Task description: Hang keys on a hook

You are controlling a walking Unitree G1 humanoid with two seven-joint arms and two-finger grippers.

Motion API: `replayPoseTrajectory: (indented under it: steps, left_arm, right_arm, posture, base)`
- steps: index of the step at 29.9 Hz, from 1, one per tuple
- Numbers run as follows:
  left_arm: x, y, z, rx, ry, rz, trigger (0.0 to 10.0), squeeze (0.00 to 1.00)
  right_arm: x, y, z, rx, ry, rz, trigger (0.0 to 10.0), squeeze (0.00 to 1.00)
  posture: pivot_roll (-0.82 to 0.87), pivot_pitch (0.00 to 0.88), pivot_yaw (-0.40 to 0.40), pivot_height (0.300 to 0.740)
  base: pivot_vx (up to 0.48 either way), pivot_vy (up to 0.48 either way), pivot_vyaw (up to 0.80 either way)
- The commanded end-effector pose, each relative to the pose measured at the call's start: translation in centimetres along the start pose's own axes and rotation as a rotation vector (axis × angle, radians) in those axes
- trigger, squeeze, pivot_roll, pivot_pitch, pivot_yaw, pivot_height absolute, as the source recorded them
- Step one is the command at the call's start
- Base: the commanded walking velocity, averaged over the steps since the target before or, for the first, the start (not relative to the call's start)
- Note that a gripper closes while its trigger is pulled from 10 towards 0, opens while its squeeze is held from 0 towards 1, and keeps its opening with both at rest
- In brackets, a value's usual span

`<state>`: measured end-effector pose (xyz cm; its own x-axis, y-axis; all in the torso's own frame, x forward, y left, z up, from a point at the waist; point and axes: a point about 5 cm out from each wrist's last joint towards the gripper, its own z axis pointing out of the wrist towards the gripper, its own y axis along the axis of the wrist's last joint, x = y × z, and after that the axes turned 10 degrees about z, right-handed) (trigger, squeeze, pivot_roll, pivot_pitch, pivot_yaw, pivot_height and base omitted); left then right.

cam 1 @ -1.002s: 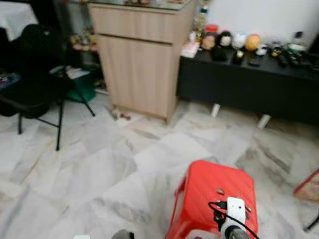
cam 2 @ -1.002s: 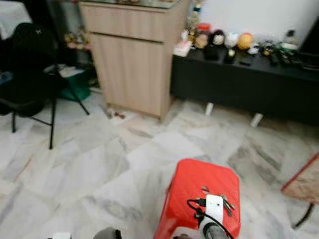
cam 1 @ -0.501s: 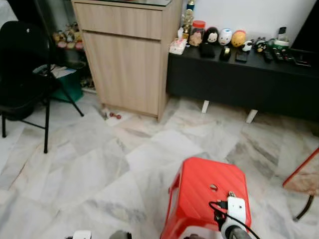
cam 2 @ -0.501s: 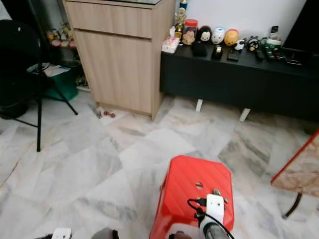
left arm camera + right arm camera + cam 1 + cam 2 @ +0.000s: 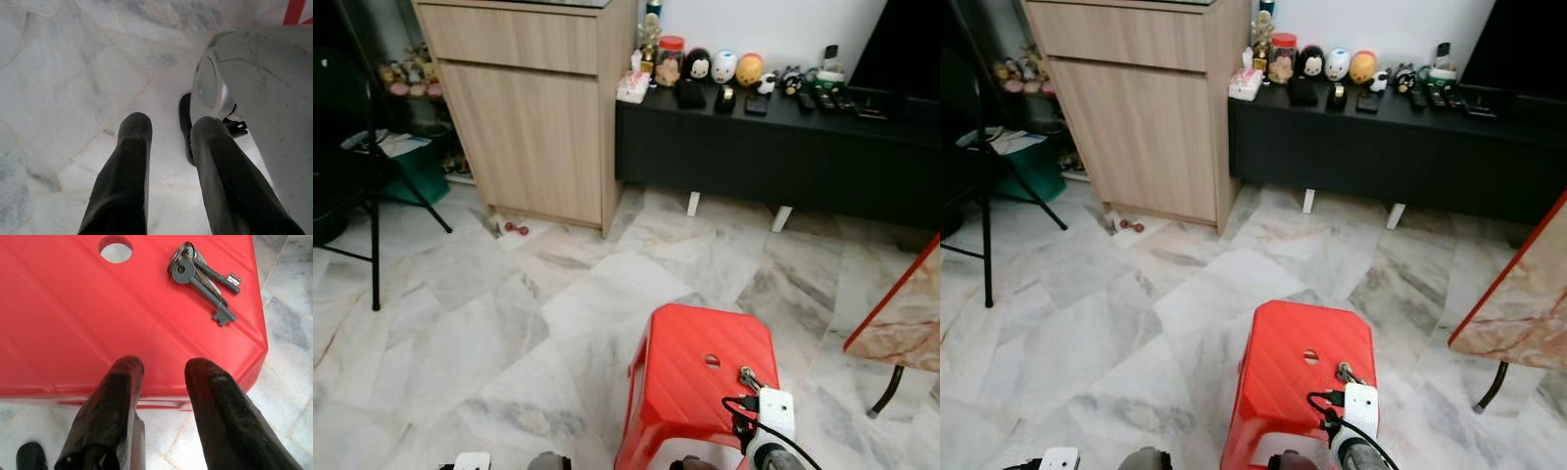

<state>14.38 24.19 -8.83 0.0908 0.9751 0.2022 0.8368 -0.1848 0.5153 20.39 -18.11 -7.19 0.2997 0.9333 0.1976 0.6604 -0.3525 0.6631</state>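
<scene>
A bunch of grey keys [image 5: 203,273] on a ring lies on top of a red plastic stool [image 5: 700,382], near its right edge, beside the round hole [image 5: 116,249] in the seat. In the head view the keys [image 5: 748,377] show just above my right wrist. My right gripper [image 5: 161,369] hovers over the near part of the stool, open and holding nothing, a short way from the keys. My left gripper [image 5: 168,127] hangs low over the marble floor, open, next to my own leg.
A light wooden cabinet [image 5: 524,108] stands at the back left. A long black low cabinet [image 5: 773,147] with figurines and remotes runs along the back wall. A black folding chair [image 5: 352,186] is at the left, a marble-topped table corner [image 5: 901,313] at the right.
The camera has swung to the right, so the cabinet and the chair slid left and more of the marble table corner came into view. The keys show more plainly on the stool.
</scene>
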Motion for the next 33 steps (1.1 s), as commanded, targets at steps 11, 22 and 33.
replayPoseTrajectory:
  steps: [11,22,33]
  left_arm:
    - [-0.2,0.2,0.1,0.003,-0.003,0.003,10.0,0.0]
    - [0.3,-0.1,0.0,0.001,-0.003,-0.004,10.0,0.0]
    - [1.6,-0.6,-0.4,-0.001,0.006,-0.011,10.0,0.0]
  right_arm:
    - [-0.3,0.2,0.0,-0.013,-0.013,0.005,10.0,0.0]
    - [-0.4,0.2,0.0,-0.011,-0.016,0.005,10.0,0.0]
    - [-0.7,0.3,0.0,-0.015,-0.026,0.006,10.0,0.0]
  posture:
    - [0.09,0.034,-0.073,0.65]
    - [0.09,0.038,-0.075,0.65]
    - [0.09,0.046,-0.075,0.65]
  base:
    - [0.241,0.0,0.0]
    - [0.049,0.0,0.0]
    - [0.022,0.0,0.0]
